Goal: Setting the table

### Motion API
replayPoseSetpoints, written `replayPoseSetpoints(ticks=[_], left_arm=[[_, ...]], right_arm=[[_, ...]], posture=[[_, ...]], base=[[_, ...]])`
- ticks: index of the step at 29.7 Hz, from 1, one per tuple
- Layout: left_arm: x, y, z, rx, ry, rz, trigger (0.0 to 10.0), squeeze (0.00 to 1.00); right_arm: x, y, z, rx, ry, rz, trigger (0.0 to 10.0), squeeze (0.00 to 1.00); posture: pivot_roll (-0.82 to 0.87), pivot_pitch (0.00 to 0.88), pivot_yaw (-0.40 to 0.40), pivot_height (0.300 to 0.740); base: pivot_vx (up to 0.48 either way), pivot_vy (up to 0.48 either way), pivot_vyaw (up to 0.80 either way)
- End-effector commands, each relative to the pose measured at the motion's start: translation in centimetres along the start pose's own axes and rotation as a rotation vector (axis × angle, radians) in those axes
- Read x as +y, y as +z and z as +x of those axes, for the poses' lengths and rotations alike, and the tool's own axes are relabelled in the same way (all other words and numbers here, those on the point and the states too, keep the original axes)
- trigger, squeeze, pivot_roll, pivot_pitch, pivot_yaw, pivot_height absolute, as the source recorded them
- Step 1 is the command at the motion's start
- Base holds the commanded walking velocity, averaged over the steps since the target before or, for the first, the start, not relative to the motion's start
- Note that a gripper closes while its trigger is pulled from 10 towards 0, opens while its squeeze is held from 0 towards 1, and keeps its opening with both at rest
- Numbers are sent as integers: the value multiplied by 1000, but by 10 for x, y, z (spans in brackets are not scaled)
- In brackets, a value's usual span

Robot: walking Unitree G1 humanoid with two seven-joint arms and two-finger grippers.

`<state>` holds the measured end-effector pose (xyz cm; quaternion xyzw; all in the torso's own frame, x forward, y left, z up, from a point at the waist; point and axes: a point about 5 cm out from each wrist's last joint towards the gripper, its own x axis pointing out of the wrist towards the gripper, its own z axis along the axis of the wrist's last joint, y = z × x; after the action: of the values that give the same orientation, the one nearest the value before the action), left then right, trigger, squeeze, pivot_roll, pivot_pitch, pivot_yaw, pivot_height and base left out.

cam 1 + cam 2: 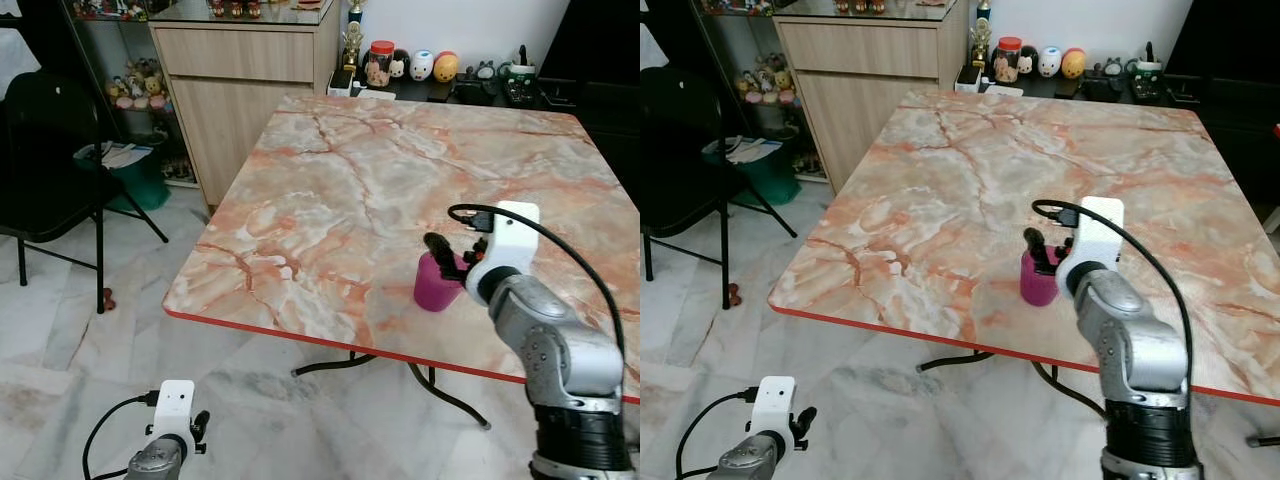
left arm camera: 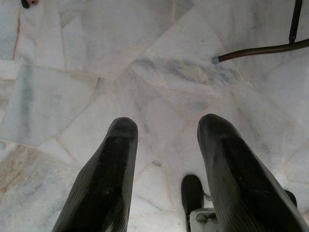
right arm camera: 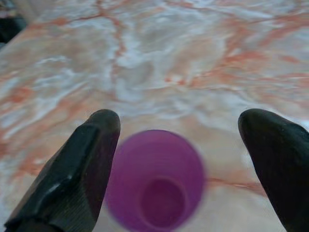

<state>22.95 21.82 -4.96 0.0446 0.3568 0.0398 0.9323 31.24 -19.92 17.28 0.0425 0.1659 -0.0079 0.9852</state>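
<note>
On the marble counter (image 1: 330, 190), near its front edge, a purple cup (image 3: 157, 181) stands upright and empty, below the spread fingers of the right hand (image 3: 178, 159). Left hand (image 2: 166, 159) hangs spread above the floor.

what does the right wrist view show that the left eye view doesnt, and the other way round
Only the right wrist view looks down into the purple cup: it is empty, standing open side up below the right end effector's spread fingers, nearer to one finger than to the other.

Only the left eye view takes in the whole setting: the cup near the table's front edge, the wooden cabinet, the black chair, and the left end effector hanging low over the floor.

Both show the cup on the marble tabletop at the right end effector.
</note>
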Motion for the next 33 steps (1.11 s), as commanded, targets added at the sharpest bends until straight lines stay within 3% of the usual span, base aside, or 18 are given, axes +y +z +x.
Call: replayPoseSetpoints(ticks=[1, 6, 17, 20, 24, 25, 33], left_arm=[[1, -7, -2, 30, -5, 10, 10000, 0], [1, -6, -1, 26, -7, 12, 10000, 0], [0, -6, -1, 28, -14, 15, 10000, 0], [0, -7, -1, 29, -13, 16, 10000, 0], [0, -7, -1, 29, -8, 17, 10000, 0], [1, -6, -1, 26, -6, 16, 10000, 0], [1, -5, -1, 22, -5, 17, 10000, 0]], right_arm=[[1, 5, -1, 14, 19, -7, 10000, 0], [-4, 6, -2, 18, 2, -66, 10000, 0], [-24, -7, -1, 74, -61, -37, 10000, 0], [-21, -5, 0, 44, -42, -29, 10000, 0], [-1, 5, 0, -24, 65, -43, 10000, 0], [8, 5, 2, -25, 108, -48, 10000, 0], [22, -5, 3, 14, 210, -107, 10000, 0]], posture=[[-17, 0, -2, 740], [-11, 0, -3, 740], [-15, 0, -4, 740], [-12, 0, -4, 740], [-10, 0, -6, 740], [-8, 0, -7, 740], [-8, 0, -9, 740]], base=[[0, 0, 0], [0, 0, 0], [0, 0, 0], [0, 0, 0], [0, 0, 0], [0, 0, 0], [0, 0, 0]])
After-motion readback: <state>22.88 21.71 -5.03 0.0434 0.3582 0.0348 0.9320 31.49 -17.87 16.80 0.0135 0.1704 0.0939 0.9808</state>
